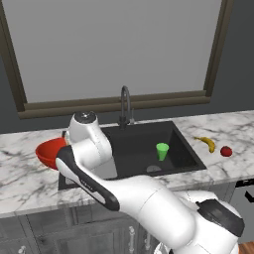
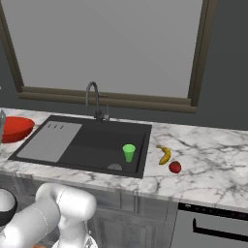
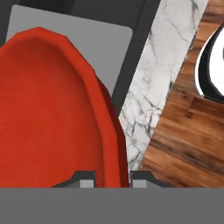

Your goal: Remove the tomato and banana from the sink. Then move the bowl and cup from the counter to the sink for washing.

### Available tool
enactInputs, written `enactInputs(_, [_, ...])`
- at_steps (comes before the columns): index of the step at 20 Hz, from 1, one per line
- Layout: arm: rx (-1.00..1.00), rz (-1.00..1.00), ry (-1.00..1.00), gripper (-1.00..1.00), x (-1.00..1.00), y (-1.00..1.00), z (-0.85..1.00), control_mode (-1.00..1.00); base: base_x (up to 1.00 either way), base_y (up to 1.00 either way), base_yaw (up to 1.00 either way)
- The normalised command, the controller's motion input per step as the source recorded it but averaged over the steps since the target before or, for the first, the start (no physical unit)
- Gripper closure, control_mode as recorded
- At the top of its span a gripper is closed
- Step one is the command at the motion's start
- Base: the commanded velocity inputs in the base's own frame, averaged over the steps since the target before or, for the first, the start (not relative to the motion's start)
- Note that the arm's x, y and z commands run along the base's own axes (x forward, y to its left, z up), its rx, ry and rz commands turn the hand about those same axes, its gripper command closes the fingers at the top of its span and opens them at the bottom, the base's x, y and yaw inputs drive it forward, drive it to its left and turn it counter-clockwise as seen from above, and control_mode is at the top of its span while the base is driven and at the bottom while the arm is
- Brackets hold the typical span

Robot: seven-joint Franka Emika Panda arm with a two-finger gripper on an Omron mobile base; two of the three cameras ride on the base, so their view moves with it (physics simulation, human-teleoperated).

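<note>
Showing the left base view: red bowl (image 1: 49,153) at the sink's (image 1: 186,151) left end beside the arm; green cup (image 1: 162,151) upright in the basin; banana (image 1: 207,143) and tomato (image 1: 226,151) on the bench (image 1: 20,173) to the right. Right base view: same layout. Hand view: jaws clamped on the bowl's rim, one fingertip (image 3: 86,179) each side.
</note>
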Motion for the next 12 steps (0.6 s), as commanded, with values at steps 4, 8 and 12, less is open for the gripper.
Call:
enactInputs(4, [0.0, -0.06, 0.05, 1.0, -0.11, -0.34, 0.1, -1.0, 0.0, 0.0, 0.0])
enactInputs(8, [0.01, -0.06, 0.06, 1.0, -0.08, -0.36, 0.1, -1.0, 0.0, 0.0, 0.0])
enactInputs(12, [0.0, -0.06, 0.08, 1.0, -0.06, -0.35, 0.09, -1.0, 0.0, 0.0, 0.0])
